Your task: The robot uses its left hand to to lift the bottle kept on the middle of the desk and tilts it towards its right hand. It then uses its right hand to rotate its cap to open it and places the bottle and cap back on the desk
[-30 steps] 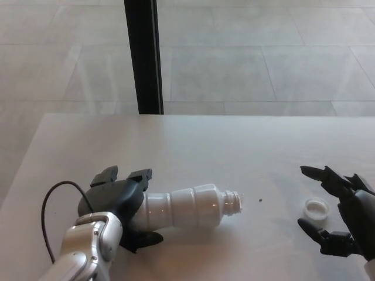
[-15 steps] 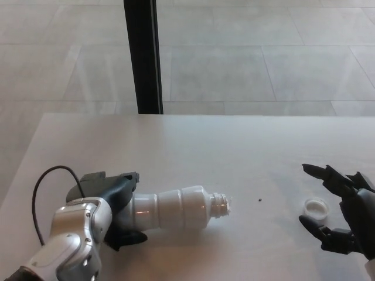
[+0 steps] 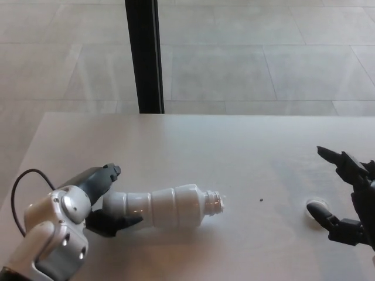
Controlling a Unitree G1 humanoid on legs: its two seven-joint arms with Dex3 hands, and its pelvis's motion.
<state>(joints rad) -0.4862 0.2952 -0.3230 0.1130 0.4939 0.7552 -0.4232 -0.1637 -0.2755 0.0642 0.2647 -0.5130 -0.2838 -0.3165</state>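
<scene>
The left hand [image 3: 96, 202] is seen clasped round the base of the white bottle [image 3: 167, 206], laid uncapped on the desk [image 3: 193, 146]; the right hand [image 3: 351, 205] is spread wide, empty, its thumb partly hiding the cap [image 3: 314, 205] at the far right

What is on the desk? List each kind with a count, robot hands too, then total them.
Bottle: 1
Cap: 1
Robot hands: 2, left hand and right hand
Total: 4
</scene>
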